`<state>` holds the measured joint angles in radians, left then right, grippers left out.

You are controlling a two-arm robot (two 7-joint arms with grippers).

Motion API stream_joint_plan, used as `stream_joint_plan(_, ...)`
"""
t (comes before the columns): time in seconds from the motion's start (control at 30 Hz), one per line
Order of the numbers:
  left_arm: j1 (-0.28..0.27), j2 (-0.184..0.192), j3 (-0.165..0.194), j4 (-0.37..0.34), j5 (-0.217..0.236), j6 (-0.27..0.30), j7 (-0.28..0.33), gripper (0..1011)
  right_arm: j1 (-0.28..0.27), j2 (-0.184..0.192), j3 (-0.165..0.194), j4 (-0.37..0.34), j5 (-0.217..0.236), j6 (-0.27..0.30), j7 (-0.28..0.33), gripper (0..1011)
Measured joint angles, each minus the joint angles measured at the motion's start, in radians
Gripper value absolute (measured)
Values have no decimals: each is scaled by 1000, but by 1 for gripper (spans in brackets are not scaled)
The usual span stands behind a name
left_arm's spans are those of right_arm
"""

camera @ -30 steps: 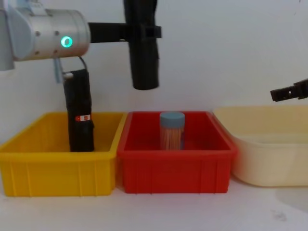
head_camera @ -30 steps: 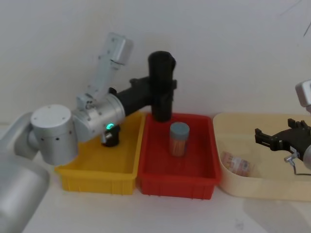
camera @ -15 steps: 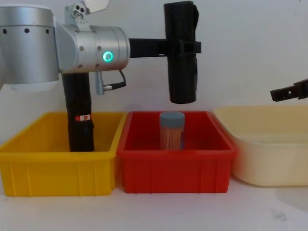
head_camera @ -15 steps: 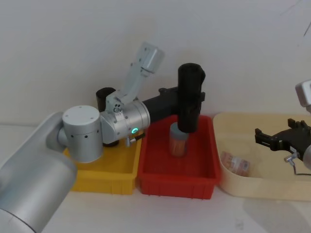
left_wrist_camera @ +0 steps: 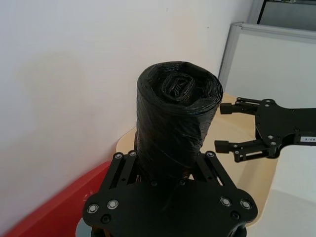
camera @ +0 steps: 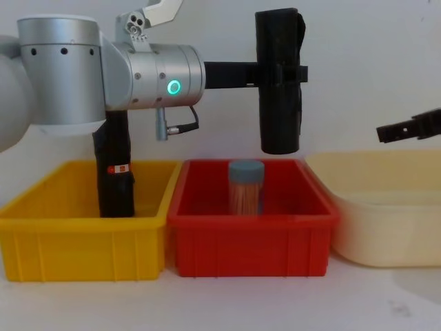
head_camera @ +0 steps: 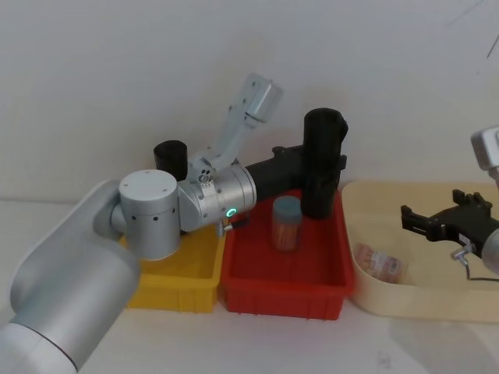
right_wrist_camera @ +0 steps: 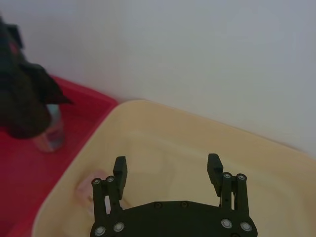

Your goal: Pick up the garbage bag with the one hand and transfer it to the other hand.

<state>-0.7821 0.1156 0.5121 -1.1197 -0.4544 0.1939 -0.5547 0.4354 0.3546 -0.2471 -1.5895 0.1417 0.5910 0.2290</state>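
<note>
Two grippers logged: left gripper (camera: pixel 281 72), upper centre in chest view, clamps the garbage bag (camera: pixel 279 117) upright above the red bin (camera: pixel 251 214), likely for handover; right gripper (head_camera: pixel 408 220), right edge, hovers spread wide over the cream tub (camera: pixel 386 234), apparently ready to receive.

garbage bag (camera: pixel 279 117): matt black crinkled plastic | left arm (camera: pixel 148 76): smooth satin silver metal | red bin (camera: pixel 251 241) below left gripper (camera: pixel 282 72): smooth plastic | cream tub (camera: pixel 386 221) under right gripper (right_wrist_camera: pixel 167 165): smooth plastic

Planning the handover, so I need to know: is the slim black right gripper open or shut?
Open: the right gripper has its two fingers spread wide with nothing between them, above the cream tub.
</note>
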Motion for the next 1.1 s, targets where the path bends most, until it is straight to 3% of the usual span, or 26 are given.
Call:
stream_joint_plan(0.57,-13,-10,12,26,-2,-9,-13,403,30,-9,-27,4,85,-27,153,999)
stream_joint_plan(0.83,-15,-12,14,30,-2,-10,-15,403,58,-19,-51,45,135,-29,234,999)
stream_joint_plan(1.1,-16,-12,15,31,-2,-11,-16,403,86,-35,-66,105,160,-29,267,999)
